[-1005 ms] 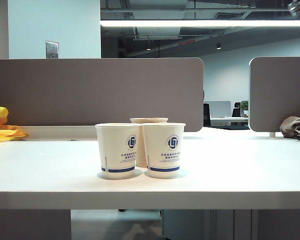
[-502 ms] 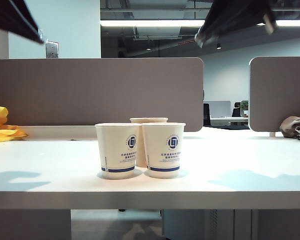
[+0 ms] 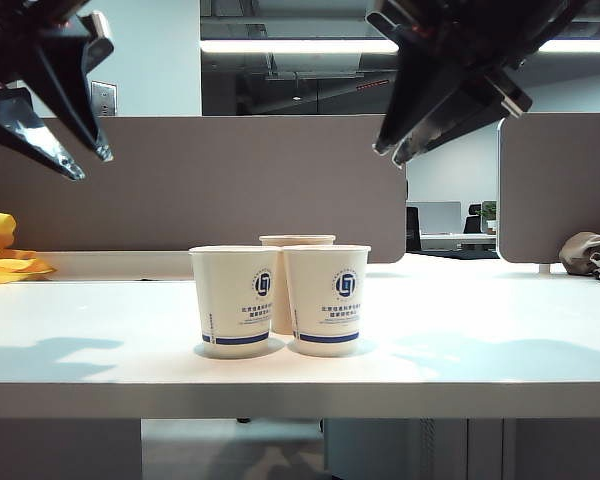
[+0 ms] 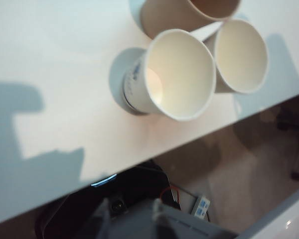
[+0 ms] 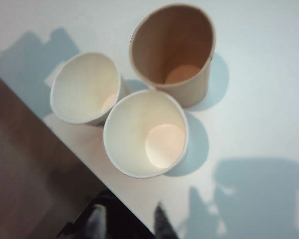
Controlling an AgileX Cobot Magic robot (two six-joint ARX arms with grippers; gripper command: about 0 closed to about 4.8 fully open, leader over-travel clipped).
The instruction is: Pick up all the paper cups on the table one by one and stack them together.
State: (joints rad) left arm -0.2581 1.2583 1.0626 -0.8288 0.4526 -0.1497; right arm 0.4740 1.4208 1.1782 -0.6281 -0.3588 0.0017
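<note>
the paper cups sit in a tight cluster near the front edge of the tabletop (image 3: 100, 340), all three upright and none nested yet, so i read this as the very start: approach, nothing picked. going left to right from my exterior camera: the left end effector (image 3: 65, 130) hangs high over the left side of the tabletop, well apart from the cups, its two dark fingers spread and nothing between them. then the left white cup (image 3: 235, 300) with its blue logo, touching or just beside the right white cup (image 3: 327, 298); the beige cup (image 3: 298, 243) stands behind the pair, mostly hidden. the right end effector (image 3: 420, 120) hovers up and to the right of the cluster, also empty; i take its fingers to be parted, though from this angle they overlap and the gap is hard to read. its wrist camera shows two fingertips apart at the frame edge, looking down into all three cups.

next move, as i judge it: bring one end effector down over the rim of an outer white cup, straddle one wall without nudging the neighbours, close, lift clear, then drop it into another cup. the tight packing is the tricky part.
</note>
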